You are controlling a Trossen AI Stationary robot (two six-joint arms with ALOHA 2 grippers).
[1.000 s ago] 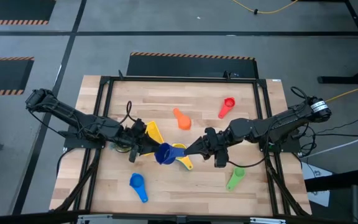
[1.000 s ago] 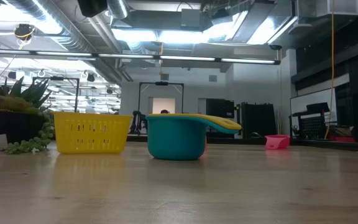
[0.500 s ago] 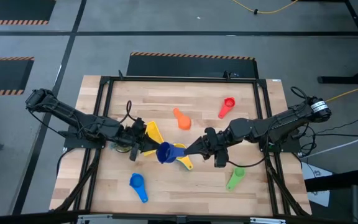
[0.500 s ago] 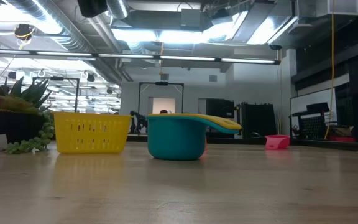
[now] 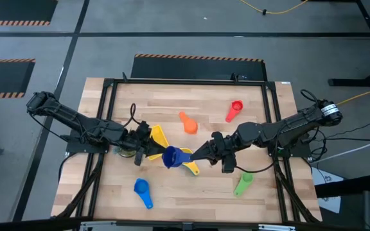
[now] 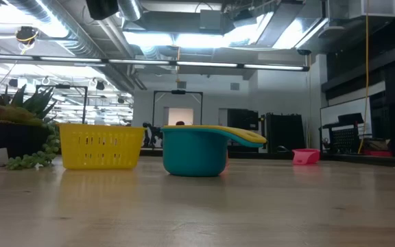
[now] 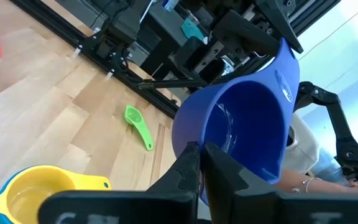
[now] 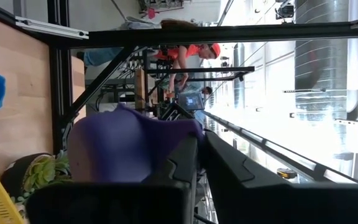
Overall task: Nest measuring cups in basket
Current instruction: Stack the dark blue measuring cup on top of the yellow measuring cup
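Observation:
The dark blue measuring cup (image 5: 171,157) is held in the air between both grippers, just above the middle of the table. My left gripper (image 5: 148,153) is shut on it from the left and my right gripper (image 5: 198,153) from the right. A yellow cup nested in a light blue cup (image 6: 196,151) stands on the table below them; it also shows in the left wrist view (image 7: 30,194). The yellow basket (image 5: 157,136) stands beside my left gripper and shows at the left of the low view (image 6: 101,146). My left gripper pinches the dark blue cup's wall at its rim (image 7: 194,148) between its two fingers, one inside the bowl and one outside. The cup is lifted clear, tipped on its side with its opening toward the left arm. My right gripper has the dark blue cup's handle end (image 8: 188,132) between its two fingers, coming level from the table's right. In the left wrist view it shows on the cup's far edge (image 7: 283,59). The cup's bowl (image 8: 120,152) sits in front of the fingers.
On the table lie an orange cup (image 5: 187,122), a red cup (image 5: 234,110), a green cup (image 5: 243,184) and a blue cup (image 5: 142,191). A green plant (image 5: 124,151) stands under the left arm. A person shows in the room beyond (image 8: 188,59).

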